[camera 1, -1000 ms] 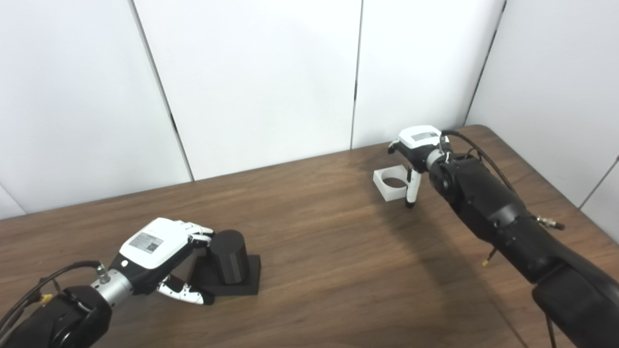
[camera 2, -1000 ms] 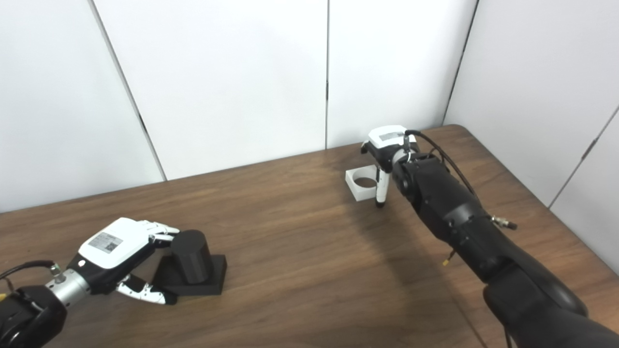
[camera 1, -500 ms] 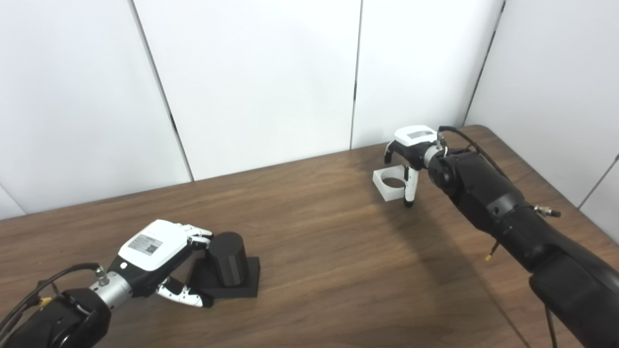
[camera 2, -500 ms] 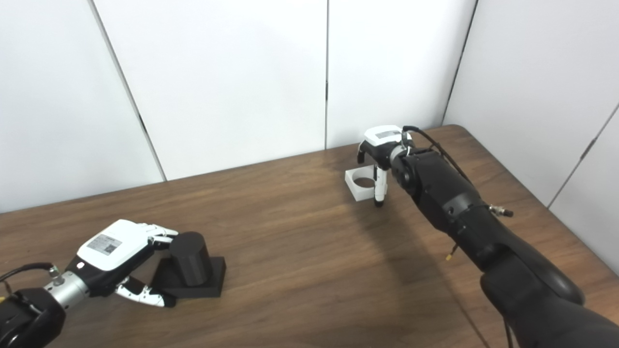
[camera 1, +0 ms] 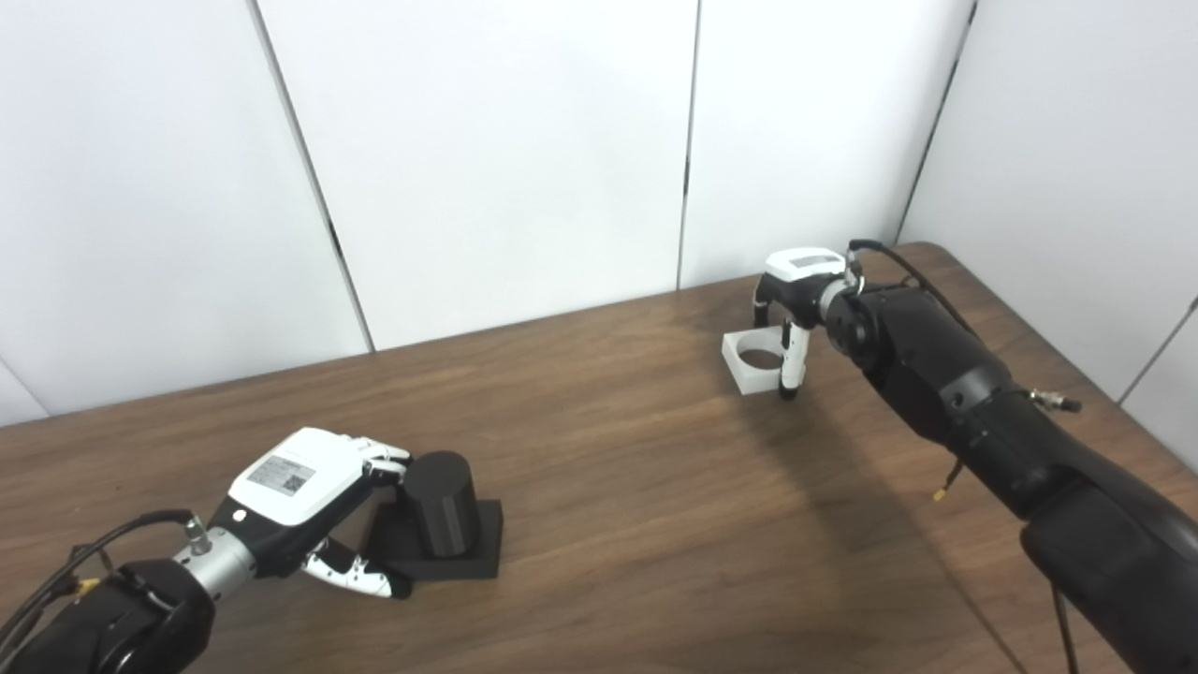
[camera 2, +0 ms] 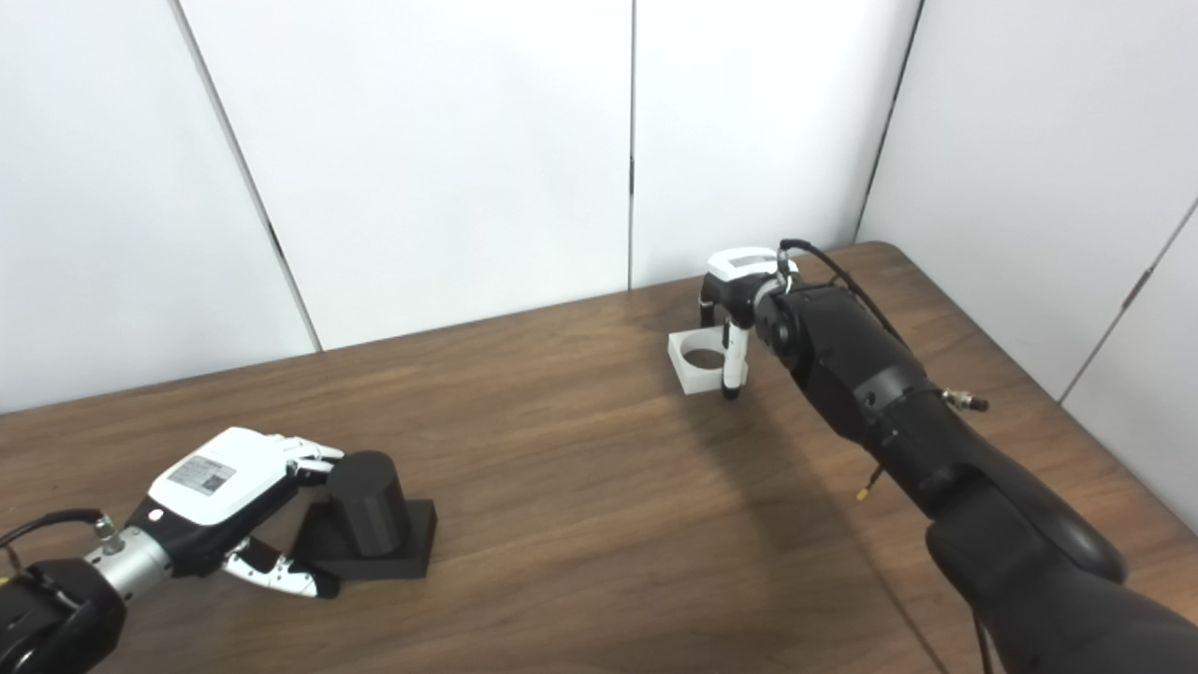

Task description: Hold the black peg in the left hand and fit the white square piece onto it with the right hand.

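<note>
The black peg (camera 1: 442, 510), a round post on a square black base, stands on the table at the lower left. My left hand (camera 1: 298, 491) lies against its left side. The fingertips (camera 1: 388, 461) touch the post's top edge, the thumb reaches the base's front corner, and the hand does not enclose the peg. The white square piece (camera 1: 752, 367), with a round hole, lies flat at the far right. My right hand (camera 1: 789, 298) hangs over it, fingers pointing down. The thumb rests on the piece's right side, and the dark fingers are at its far edge.
The brown wooden table (camera 1: 636, 487) runs to white wall panels behind and on the right. Its rounded far right corner (camera 1: 936, 251) is just beyond my right hand. My black right forearm (camera 1: 973, 412) crosses the right side of the table.
The right hand's fingers have curled down and inward around the white piece, which has stayed where it was. The left hand has shifted only slightly against the peg.
</note>
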Available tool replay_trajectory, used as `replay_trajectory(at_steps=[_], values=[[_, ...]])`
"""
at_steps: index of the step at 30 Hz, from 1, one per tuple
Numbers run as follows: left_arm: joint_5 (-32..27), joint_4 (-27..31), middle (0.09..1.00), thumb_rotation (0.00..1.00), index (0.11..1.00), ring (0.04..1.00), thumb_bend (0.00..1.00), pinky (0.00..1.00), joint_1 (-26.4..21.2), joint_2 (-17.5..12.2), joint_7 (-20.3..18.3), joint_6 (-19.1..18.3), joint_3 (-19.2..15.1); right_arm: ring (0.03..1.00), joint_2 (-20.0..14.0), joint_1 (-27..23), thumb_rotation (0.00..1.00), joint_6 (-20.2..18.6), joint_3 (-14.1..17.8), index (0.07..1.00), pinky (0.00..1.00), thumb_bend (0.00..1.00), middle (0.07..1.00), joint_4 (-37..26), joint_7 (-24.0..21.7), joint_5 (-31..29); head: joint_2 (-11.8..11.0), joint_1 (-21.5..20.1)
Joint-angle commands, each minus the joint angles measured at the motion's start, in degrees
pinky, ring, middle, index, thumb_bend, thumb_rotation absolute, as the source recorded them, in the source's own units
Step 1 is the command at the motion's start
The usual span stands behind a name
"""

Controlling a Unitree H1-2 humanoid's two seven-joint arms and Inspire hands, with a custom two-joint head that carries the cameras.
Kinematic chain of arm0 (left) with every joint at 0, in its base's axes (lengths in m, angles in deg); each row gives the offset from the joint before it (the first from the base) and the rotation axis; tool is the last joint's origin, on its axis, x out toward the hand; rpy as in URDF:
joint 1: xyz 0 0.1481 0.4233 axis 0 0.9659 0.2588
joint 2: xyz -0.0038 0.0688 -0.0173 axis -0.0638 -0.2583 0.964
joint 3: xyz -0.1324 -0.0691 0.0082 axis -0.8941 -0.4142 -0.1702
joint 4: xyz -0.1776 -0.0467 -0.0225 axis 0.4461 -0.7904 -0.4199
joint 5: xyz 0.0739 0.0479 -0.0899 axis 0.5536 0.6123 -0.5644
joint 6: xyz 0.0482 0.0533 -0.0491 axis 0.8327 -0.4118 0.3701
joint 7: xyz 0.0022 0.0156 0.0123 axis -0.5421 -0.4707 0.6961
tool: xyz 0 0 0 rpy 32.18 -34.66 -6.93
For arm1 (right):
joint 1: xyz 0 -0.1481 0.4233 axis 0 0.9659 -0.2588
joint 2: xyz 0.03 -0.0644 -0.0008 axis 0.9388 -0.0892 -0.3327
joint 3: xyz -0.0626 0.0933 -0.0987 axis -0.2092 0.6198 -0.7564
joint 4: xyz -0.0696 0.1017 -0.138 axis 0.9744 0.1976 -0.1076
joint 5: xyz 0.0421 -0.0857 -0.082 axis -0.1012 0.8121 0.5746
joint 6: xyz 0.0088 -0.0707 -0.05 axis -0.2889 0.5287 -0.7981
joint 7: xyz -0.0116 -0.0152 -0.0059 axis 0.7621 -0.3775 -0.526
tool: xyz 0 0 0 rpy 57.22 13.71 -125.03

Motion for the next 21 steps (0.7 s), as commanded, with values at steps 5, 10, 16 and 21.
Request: replay_trajectory(at_steps=[5, 10, 16, 21], values=[[3.26, -1.33, 0.821, 0.07, 0.491, 0.809, 0.52, 0.75, 2.51, -2.13, -4.71, 0.78, 1.97, 0.926, -0.51, -1.03, 0.14, 0.67, -0.03, 0.486, 0.95, 0.52, 0.832, -0.77, -0.67, -2.02, 0.59, 0.15], [3.00, -1.73, 0.819, 0.07, 0.491, 0.809, 0.52, 0.75, 2.45, -2.04, -4.64, 0.99, 1.93, 0.924, -1.26, -0.47, 0.13, 2.78, 0.23, 0.481, 0.95, 0.52, 0.832, -1.83, -0.75, -4.01, 0.89, 0.16], [3.06, -1.75, 0.816, 0.07, 0.491, 0.804, 0.52, 0.74, 2.38, -1.91, -3.75, 1.46, 1.76, 0.921, -1.59, 0.62, 0.13, 5.90, 1.96, 0.480, 0.96, 0.52, 0.810, -2.69, 3.67, -6.49, 1.47, 1.28], [1.47, -1.28, 0.817, 0.07, 0.491, 0.810, 0.52, 0.74, 2.40, -1.67, -4.43, 0.99, 0.86, 0.961, -1.74, 1.55, 0.13, 7.19, 3.80, 0.480, 0.98, 0.52, 0.837, -5.80, 6.98, -7.64, 2.64, 4.47]])
